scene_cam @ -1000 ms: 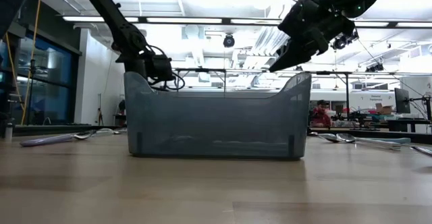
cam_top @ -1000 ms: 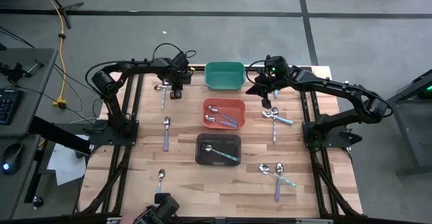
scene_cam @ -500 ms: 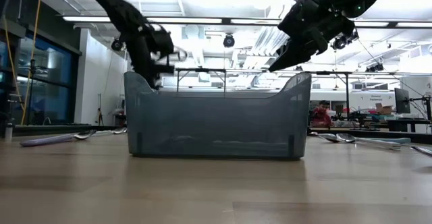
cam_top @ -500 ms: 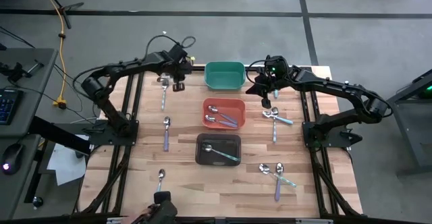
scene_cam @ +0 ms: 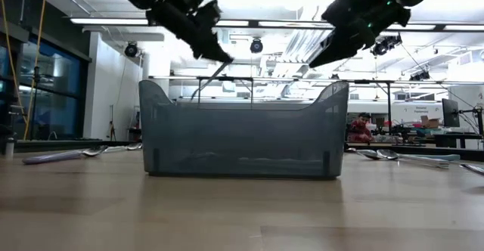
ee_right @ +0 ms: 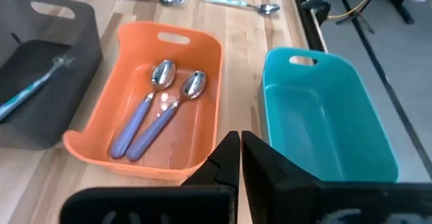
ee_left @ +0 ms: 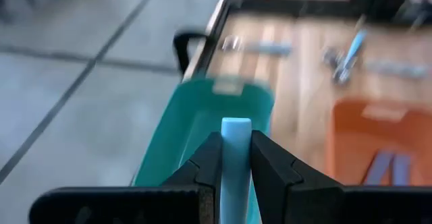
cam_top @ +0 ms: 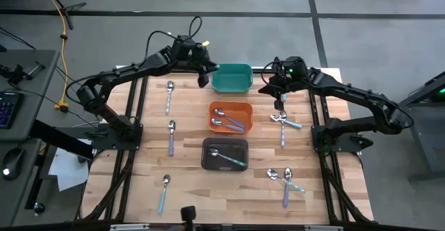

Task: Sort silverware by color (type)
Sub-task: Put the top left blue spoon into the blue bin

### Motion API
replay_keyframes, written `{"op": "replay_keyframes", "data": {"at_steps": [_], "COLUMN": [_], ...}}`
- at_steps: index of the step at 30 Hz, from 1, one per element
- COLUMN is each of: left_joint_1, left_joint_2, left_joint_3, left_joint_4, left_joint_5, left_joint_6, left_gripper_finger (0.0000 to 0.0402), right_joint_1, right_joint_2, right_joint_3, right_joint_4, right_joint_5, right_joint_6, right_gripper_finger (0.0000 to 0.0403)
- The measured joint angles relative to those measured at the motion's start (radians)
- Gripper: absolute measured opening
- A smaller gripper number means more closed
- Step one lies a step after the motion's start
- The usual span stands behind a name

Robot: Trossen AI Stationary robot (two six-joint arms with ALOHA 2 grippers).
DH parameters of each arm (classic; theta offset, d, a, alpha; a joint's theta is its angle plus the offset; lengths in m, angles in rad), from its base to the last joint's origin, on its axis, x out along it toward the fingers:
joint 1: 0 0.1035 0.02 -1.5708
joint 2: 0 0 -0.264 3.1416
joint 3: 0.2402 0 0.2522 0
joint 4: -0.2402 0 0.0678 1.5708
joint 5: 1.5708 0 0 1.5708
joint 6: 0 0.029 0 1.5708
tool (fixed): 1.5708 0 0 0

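- My left fingers (ee_left: 235, 158) pinch a light blue spoon handle (ee_left: 235, 143); spoon held above the near rim of the green bin (cam_top: 231, 78).
- Move over the bin's middle before letting go, keep low so the spoon doesn't bounce out.
- Right fingers (ee_right: 239, 158) fully closed, empty, waiting beside the green bin.
- Other spoons lie on the surface (cam_top: 188, 133) and in the orange bin (cam_top: 231, 117) and black bin (cam_top: 224, 153).

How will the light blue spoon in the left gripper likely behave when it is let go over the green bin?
The light blue spoon looks rigid, so it should drop without bending. Pinched by its slim handle in the left gripper, it may swing. In the green bin its smooth handle could slide.
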Motion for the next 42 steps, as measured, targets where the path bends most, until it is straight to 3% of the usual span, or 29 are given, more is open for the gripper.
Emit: {"op": "replay_keyframes", "data": {"at_steps": [7,16,21,28,42], "left_joint_1": [-0.058,-0.077,-0.071,-0.067,-0.055], "left_joint_2": [0.047,0.362,0.501,0.598,0.676], "left_joint_3": [0.110,0.457,0.575,0.643,0.644], "left_joint_4": [0.042,-0.247,-0.323,-0.330,-0.342], "left_joint_5": [0.013,0.021,0.010,0.010,-0.002], "left_joint_6": [0.001,0.144,0.215,0.256,0.311], "left_gripper_finger": [0.0042,0.0042,0.0042,0.0042,0.0044], "right_joint_1": [0.000,0.000,0.000,0.000,0.000], "right_joint_2": [-0.074,-0.086,-0.086,-0.086,-0.086], "right_joint_3": [0.000,0.000,0.000,0.000,0.000], "right_joint_4": [-0.028,-0.031,-0.033,-0.040,-0.055], "right_joint_5": [0.002,0.002,0.002,0.002,0.003], "right_joint_6": [0.000,0.005,0.008,0.007,0.007], "right_gripper_finger": [0.0000,0.0000,0.0000,0.0000,0.0000]}}
